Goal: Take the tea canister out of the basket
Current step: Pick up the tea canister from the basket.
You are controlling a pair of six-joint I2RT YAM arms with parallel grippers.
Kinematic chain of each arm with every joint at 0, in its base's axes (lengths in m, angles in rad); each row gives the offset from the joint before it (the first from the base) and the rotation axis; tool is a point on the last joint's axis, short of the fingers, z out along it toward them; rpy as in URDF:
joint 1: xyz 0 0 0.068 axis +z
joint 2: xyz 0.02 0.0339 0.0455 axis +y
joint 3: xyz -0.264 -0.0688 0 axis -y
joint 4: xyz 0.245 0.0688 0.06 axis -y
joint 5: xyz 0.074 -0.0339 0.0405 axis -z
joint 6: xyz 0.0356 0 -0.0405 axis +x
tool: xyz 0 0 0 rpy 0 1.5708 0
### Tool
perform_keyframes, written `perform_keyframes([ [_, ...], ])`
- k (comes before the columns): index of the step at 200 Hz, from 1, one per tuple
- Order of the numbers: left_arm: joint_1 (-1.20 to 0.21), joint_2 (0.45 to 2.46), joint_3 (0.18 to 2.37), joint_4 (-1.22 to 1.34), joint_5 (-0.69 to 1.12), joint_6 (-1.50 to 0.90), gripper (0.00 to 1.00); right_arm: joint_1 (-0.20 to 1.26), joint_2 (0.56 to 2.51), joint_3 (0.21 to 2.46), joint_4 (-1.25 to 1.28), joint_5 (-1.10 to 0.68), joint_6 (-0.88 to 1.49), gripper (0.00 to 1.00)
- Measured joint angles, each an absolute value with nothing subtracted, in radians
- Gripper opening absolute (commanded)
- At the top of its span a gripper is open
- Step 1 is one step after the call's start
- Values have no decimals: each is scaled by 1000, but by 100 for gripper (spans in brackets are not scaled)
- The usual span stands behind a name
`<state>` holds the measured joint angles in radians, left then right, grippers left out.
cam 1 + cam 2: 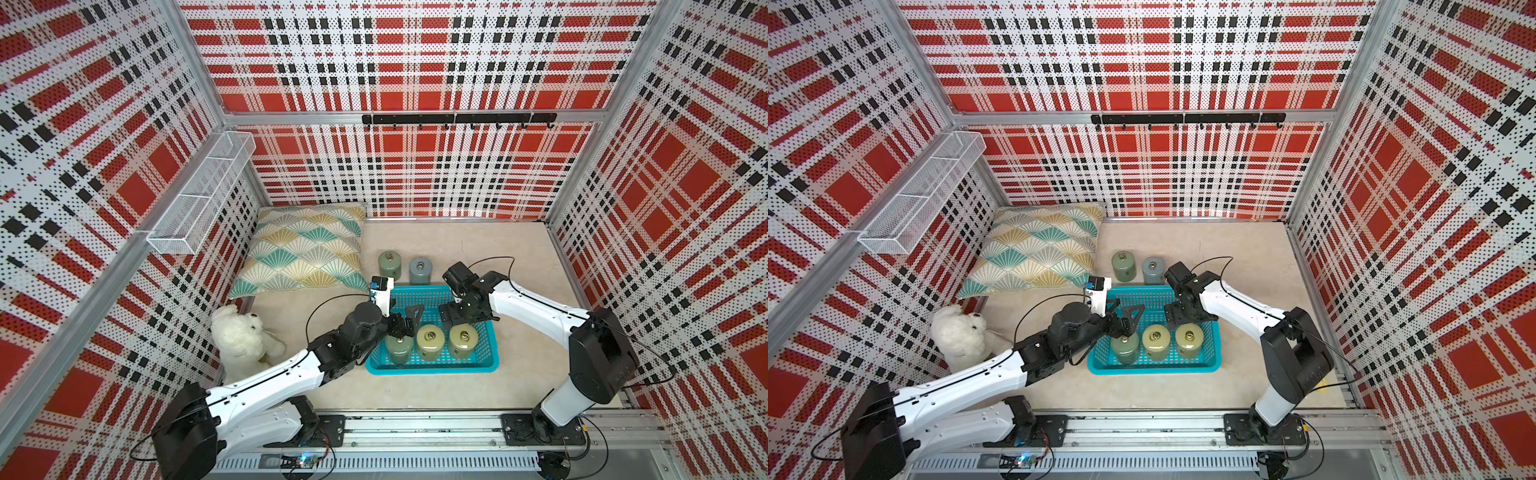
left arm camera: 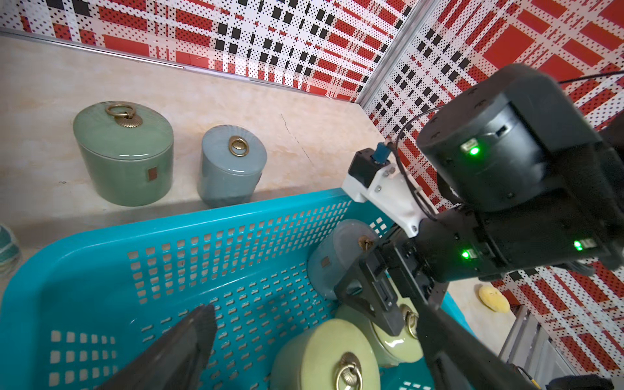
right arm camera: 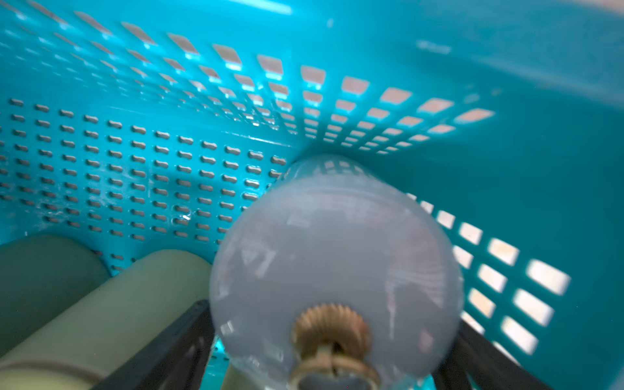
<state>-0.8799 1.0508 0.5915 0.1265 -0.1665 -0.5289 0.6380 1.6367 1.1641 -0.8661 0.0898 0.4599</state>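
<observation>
Right end effector (image 1: 451, 316) sat low in the far right corner of the basket (image 1: 436, 368). Its two black fingers were open on either side of the tea canister (image 2: 334, 250), a grey-blue glazed cylinder that leaned off upright inside the walls. Left end effector (image 1: 407, 316) hung over the basket's left side with its jaws spread wide, gripping nothing.

Three more stood in a row along the near wall: a dark green canister (image 1: 399, 351), a middle pale canister (image 1: 430, 343) and a right pale canister (image 1: 462, 340), both yellow-green. On the beige marbled worktop (image 1: 415, 390), just beyond the far wall, stood a sage-green canister (image 1: 390, 264) and a second grey-blue canister (image 1: 420, 269).

The two on the worktop each bore a small reddish-brown rectangular label on the side, its writing too small to read. The lids in view carried a brass ring on a fan-shaped mount. The basket was turquoise plastic, with square holes in the walls and slots in the bottom.
</observation>
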Motion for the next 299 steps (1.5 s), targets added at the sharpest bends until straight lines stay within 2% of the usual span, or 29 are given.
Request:
perform_keyframes([
  [88,-880,1045,590,126,-167,-525,100,632,1714,1183,-823,87,450,98],
  [150,-880,1038,590,126,-171,-524,100,625,1741,1184,-799,91,443,93],
  [161,-880,1038,590,126,-171,-523,100,625,1741,1184,-797,93,442,91],
  [180,-880,1037,590,126,-172,-523,100,623,1741,1184,-798,97,438,79],
  [211,-880,1036,590,126,-174,-523,99,622,1739,1184,-801,100,439,77],
  [224,-880,1036,590,126,-175,-523,99,622,1737,1184,-805,102,439,73],
  [299,-880,1026,590,126,-189,-523,99,628,1641,1227,-908,124,445,73],
])
